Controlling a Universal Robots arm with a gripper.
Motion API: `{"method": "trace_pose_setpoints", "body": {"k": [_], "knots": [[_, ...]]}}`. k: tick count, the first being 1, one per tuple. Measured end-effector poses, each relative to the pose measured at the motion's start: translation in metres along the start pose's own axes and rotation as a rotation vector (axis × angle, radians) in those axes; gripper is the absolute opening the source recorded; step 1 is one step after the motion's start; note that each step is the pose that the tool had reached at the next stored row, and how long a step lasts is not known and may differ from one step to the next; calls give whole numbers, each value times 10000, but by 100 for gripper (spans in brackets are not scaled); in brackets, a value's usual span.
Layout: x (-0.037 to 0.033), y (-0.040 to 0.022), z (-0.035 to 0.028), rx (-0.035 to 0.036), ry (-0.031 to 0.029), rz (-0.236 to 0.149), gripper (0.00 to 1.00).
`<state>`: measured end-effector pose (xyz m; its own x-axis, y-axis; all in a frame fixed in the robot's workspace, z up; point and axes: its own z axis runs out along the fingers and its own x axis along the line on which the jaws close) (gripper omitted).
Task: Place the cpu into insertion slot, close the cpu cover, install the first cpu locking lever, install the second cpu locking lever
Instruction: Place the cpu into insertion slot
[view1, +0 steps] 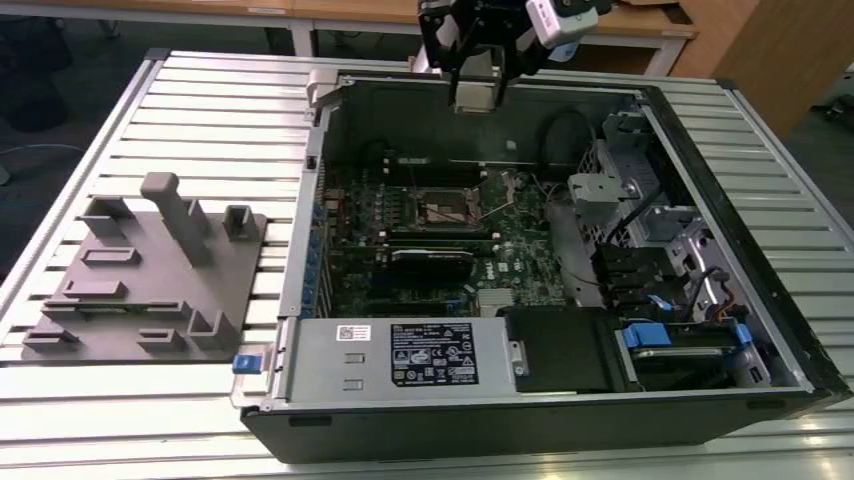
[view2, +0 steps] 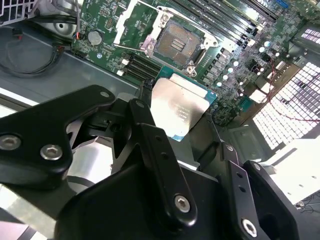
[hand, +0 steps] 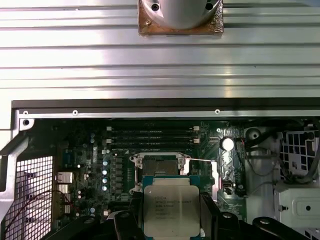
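My gripper (view1: 477, 98) hangs above the far wall of the open computer case, shut on the cpu (view2: 180, 112). The cpu's silvery top (hand: 169, 207) shows in both wrist views, with black fingers (view2: 150, 135) clamped on two opposite edges. The insertion slot (view2: 177, 42) sits on the green motherboard (view1: 521, 250), bare, with its dark centre showing (hand: 159, 166). It lies well below the chip and apart from it. The cpu cover (view2: 131, 25) stands swung open beside the slot. A thin locking lever (hand: 200, 160) sticks out, unlatched.
The case (view1: 747, 300) lies open on a slatted metal table (view1: 214, 110). Memory slots (hand: 150, 134), drive cages (view1: 627, 190) and a power supply (view1: 400, 355) surround the board. A grey fixture plate (view1: 147, 280) lies at the exterior view's left.
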<state>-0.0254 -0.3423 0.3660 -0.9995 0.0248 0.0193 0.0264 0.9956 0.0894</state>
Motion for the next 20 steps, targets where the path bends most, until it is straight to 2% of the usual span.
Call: {"method": "trace_pose_setpoints", "body": {"k": [4, 20], "knots": [[-1, -4, 39, 1, 1, 0, 54], [-1, -7, 75, 1, 1, 0, 54]]}}
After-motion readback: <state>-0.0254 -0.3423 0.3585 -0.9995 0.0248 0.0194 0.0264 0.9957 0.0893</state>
